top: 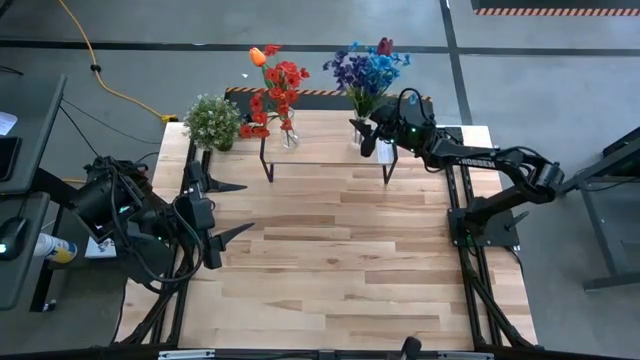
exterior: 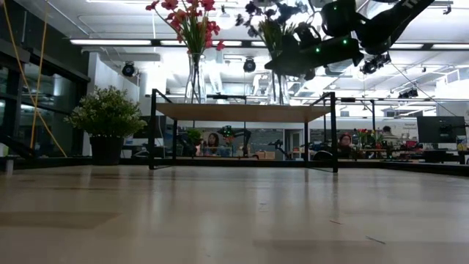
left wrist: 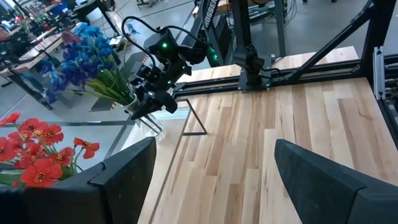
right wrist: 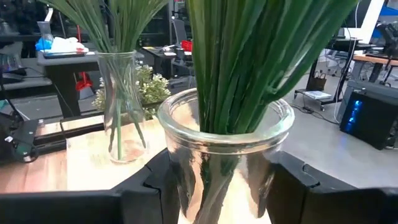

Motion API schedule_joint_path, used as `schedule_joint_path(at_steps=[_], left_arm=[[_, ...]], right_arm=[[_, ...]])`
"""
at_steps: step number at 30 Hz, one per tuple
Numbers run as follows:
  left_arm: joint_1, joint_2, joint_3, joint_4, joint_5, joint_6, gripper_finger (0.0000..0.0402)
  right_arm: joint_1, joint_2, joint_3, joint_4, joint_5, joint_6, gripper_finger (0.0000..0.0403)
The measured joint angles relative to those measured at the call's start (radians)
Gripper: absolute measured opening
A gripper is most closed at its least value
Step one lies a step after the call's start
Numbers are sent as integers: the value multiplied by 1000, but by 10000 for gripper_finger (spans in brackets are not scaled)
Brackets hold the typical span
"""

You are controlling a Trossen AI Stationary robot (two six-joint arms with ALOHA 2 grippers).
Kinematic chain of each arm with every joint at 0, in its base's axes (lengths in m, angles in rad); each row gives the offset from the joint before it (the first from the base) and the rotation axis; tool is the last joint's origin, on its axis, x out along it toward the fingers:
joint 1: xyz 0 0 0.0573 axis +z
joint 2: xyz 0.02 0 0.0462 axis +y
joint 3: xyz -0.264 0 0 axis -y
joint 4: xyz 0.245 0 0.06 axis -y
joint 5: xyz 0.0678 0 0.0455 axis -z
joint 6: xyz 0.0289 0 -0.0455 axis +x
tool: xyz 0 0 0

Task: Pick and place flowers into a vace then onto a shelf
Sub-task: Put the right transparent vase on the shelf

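A clear glass vase (right wrist: 224, 149) of blue and purple flowers (top: 366, 68) stands upright over the right end of the shelf (exterior: 242, 111). My right gripper (top: 370, 138) is shut on it. A second vase (right wrist: 124, 106) with red flowers and an orange tulip (top: 275, 85) stands by its base on the shelf's left part. My left gripper (left wrist: 217, 186) hangs open over the table's left side, far from both vases, with nothing between its fingers. My right gripper pinches the vase's glass wall below the rim (right wrist: 180, 168) between its two fingers, one finger (right wrist: 149, 186) on each side. The fingers lie level and come from the table's right. The vase is upright; whether its base rests on the plank cannot be told.
A bushy pale-green potted plant (top: 212, 122) stands on the table just left of the shelf. The shelf's black legs (exterior: 153, 132) stand at the table's far side. Bare wood tabletop (top: 340, 260) spreads between the two arms. People sit in the room behind.
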Motion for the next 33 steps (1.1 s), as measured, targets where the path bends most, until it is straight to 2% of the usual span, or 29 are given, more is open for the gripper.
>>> schedule_joint_path(at_steps=[29, 33], left_arm=[[0, 0, 0, 0, 17, 0, 360], [0, 0, 0, 0, 19, 0, 360]], right_arm=[[-9, 0, 0, -41, 20, 41, 161], [-9, -1, 2, -40, 54, 48, 200]])
